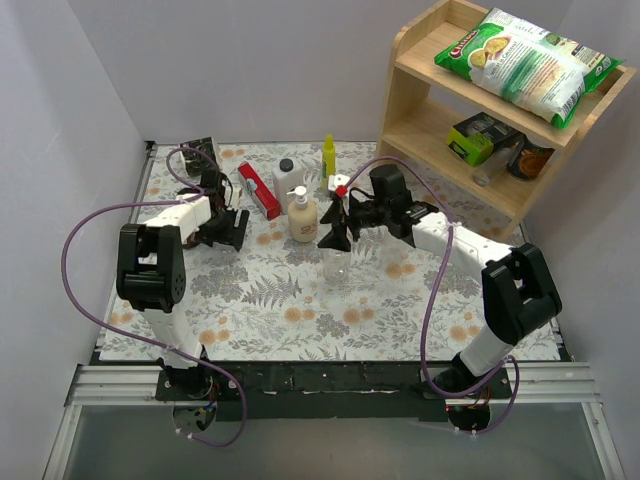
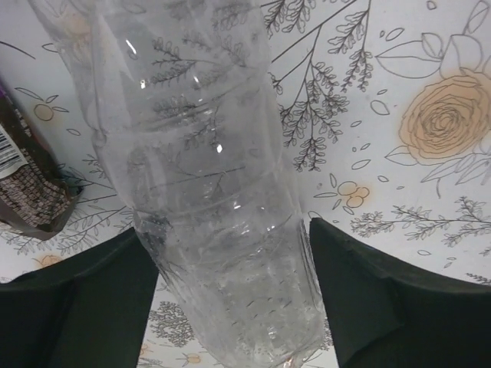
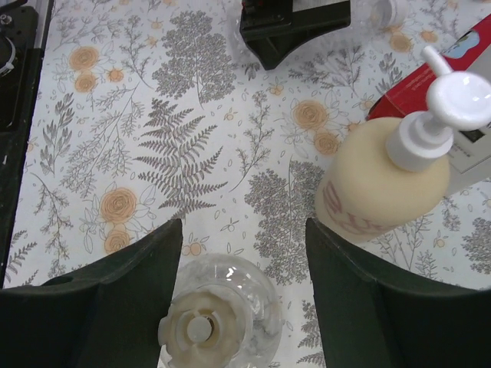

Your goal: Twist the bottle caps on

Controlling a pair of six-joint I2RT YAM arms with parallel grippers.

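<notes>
Bottle caps: only one pale cap (image 3: 198, 331) was visible, seated on a capped bottle (image 3: 247, 307) that was cut off by the lower edge of the right wrist view; its tightness could not be judged. The capped bottle stood on the floral tablecloth (image 3: 192, 115), between the wide-apart fingers of the right gripper (image 3: 243, 224) and near a pump soap bottle (image 3: 383, 184). The left gripper (image 2: 226, 230) straddled a clear bottle (image 2: 199, 176), whose neck was out of frame. Grey walls; wooden shelf (image 1: 420, 110).

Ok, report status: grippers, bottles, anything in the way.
Left gripper straddling a clear bottle, grip unconfirmed. Right gripper open over an upright bottle with a pale cap on it. Soap pump close beside right gripper.
</notes>
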